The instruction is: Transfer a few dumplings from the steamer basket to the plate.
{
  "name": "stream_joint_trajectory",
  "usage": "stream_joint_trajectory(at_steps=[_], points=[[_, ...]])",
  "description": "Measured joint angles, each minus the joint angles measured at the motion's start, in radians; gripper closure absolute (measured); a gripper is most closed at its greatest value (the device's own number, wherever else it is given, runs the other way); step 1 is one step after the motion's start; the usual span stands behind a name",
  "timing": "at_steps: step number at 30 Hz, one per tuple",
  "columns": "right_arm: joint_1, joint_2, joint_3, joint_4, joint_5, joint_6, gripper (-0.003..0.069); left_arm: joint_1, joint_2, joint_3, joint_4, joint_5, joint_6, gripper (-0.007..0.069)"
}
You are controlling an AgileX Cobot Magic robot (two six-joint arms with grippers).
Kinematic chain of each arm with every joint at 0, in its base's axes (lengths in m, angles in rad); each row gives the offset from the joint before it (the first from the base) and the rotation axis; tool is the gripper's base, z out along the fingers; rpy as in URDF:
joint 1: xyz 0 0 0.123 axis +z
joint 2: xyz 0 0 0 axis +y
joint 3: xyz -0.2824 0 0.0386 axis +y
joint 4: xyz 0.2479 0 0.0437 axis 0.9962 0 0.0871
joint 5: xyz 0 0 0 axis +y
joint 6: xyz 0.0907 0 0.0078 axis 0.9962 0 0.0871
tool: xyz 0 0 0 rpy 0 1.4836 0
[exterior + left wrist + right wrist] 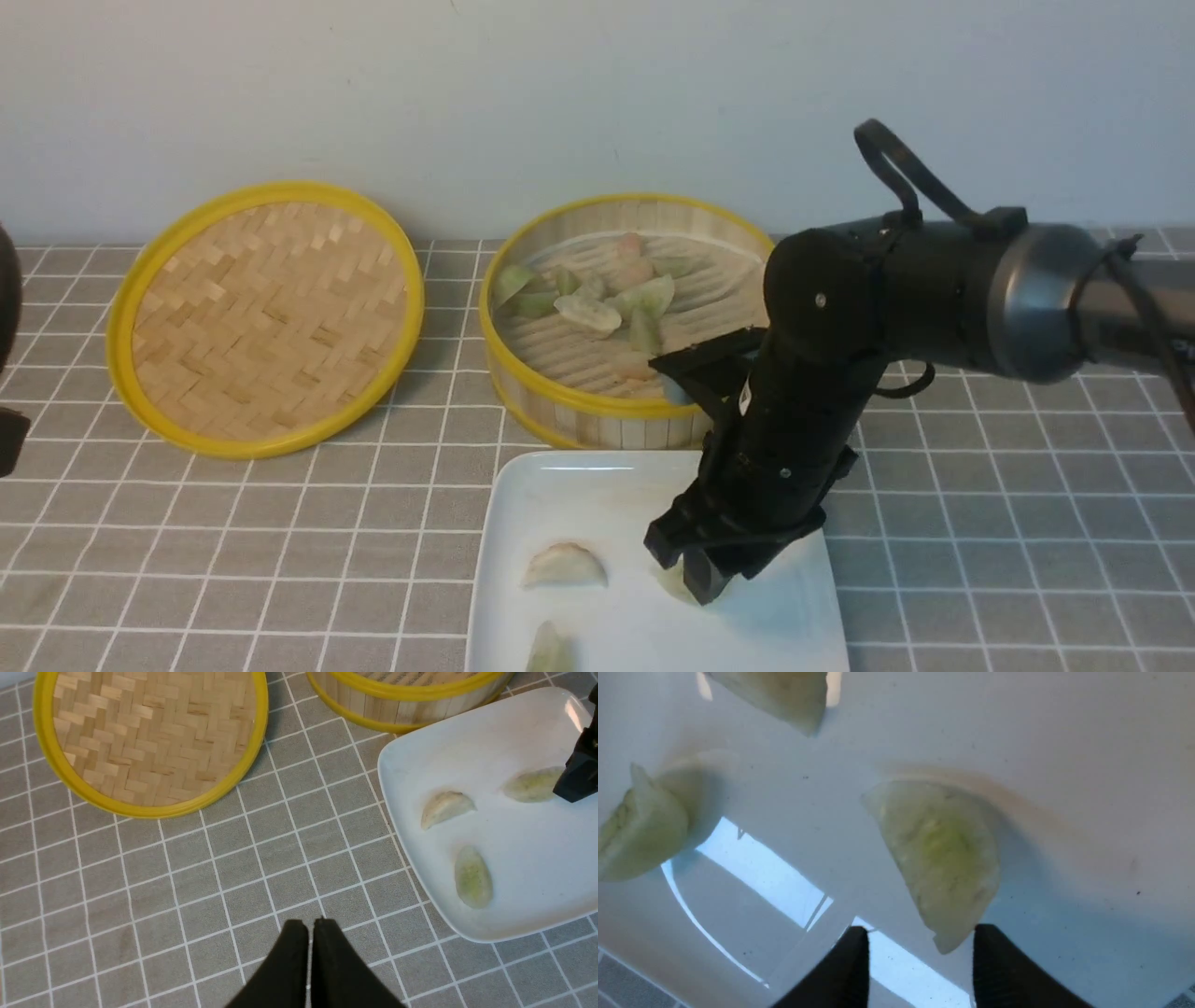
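The steamer basket (597, 425) stands at the back centre with several pale green and pinkish dumplings (588, 313) inside. In front of it lies the white plate (579, 485) with three dumplings: a cream one (564, 566), a green one (551, 651), and a third (943, 858) right at my right gripper (695, 569). That gripper (920, 935) is open low over the plate, and the third dumpling lies flat with only its tip reaching between the fingers. My left gripper (310, 926) is shut and empty above the cloth, left of the plate (537, 858).
The flat woven bamboo lid (266, 317) with a yellow rim rests at the back left, tilted up at the wall side. A grey checked cloth (280, 541) covers the table. The right arm (934, 280) reaches in from the right past the basket.
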Motion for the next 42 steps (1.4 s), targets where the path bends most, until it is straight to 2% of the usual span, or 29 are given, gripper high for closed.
stream_joint_trajectory(at_steps=[3, 5, 8, 9, 10, 11, 12, 13, 14, 16, 25, 26, 27, 29, 31, 32, 34, 37, 42], points=[[0.000, -0.001, -0.038, -0.003, 0.075, 0.001, 0.0242, 0.000, 0.000, 0.004, -0.003, -0.005, 0.000, 0.0629], [0.000, -0.022, -0.051, -0.003, 0.095, 0.001, 0.0251, 0.000, 0.000, 0.007, -0.003, -0.006, 0.000, 0.0629], [0.000, -0.085, -0.053, -0.003, 0.104, 0.001, 0.0316, 0.000, 0.000, 0.007, -0.003, -0.007, 0.000, 0.0629], [0.000, -0.134, -0.054, -0.004, 0.109, 0.010, 0.0379, 0.000, 0.000, 0.007, -0.003, -0.007, 0.000, 0.0629], [0.000, -0.153, -0.054, -0.004, 0.110, 0.012, 0.0399, 0.000, 0.000, 0.007, -0.003, -0.007, 0.000, 0.0629], [0.000, -0.250, -0.054, -0.006, 0.115, 0.031, 0.0484, 0.000, 0.000, 0.007, -0.003, -0.007, 0.000, 0.0629], [0.000, -0.311, -0.053, -0.008, 0.116, 0.046, 0.0538, 0.000, 0.000, 0.007, -0.003, -0.008, 0.000, 0.0629], [0.000, -0.323, -0.053, -0.008, 0.116, 0.046, 0.0549, 0.000, 0.000, 0.007, -0.003, -0.008, 0.000, 0.0629], [0.000, -0.404, -0.041, -0.008, 0.105, 0.070, 0.0610, 0.000, 0.000, 0.007, -0.003, -0.008, 0.000, 0.0629], [0.000, -0.551, 0.002, -0.023, 0.043, 0.093, 0.0652, 0.000, 0.000, 0.008, -0.003, -0.008, 0.000, 0.0629], [0.000, -1.287, 0.449, -0.214, -0.387, 0.173, 0.0671, 0.000, 0.000, 0.009, -0.003, -0.016, 0.000, 0.0629], [0.000, -1.322, 0.462, -0.219, -0.397, 0.176, 0.0671, 0.000, 0.000, 0.009, -0.003, -0.016, 0.000, 0.0629], [0.000, -1.466, 0.577, -0.260, -0.482, 0.200, 0.0672, 0.000, 0.000, 0.009, -0.004, -0.029, 0.000, 0.0629], [0.000, -1.558, 0.639, -0.292, -0.514, 0.218, 0.0672, 0.000, 0.000, 0.009, -0.008, -0.043, -0.002, 0.0629], [0.000, -1.796, 0.771, -0.366, -0.551, 0.322, 0.0672, 0.000, 0.000, 0.009, -0.031, -0.093, -0.011, 0.0629], [0.000, -1.826, 0.779, -0.373, -0.551, 0.332, 0.0672, 0.000, 0.000, 0.009, -0.036, -0.097, -0.012, 0.0629], [0.001, -1.920, 0.852, -0.475, -0.552, 0.446, 0.0672, 0.002, 0.003, 0.010, -0.058, -0.160, -0.018, 0.0629], [0.003, -1.914, 0.890, -0.555, -0.532, 0.535, 0.0672, 0.001, 0.004, 0.017, -0.094, -0.213, -0.019, 0.0629], [0.003, -1.899, 0.894, -0.576, -0.565, 0.575, 0.0672, 0.001, -0.029, 0.066, -0.122, -0.260, -0.023, 0.0629]])
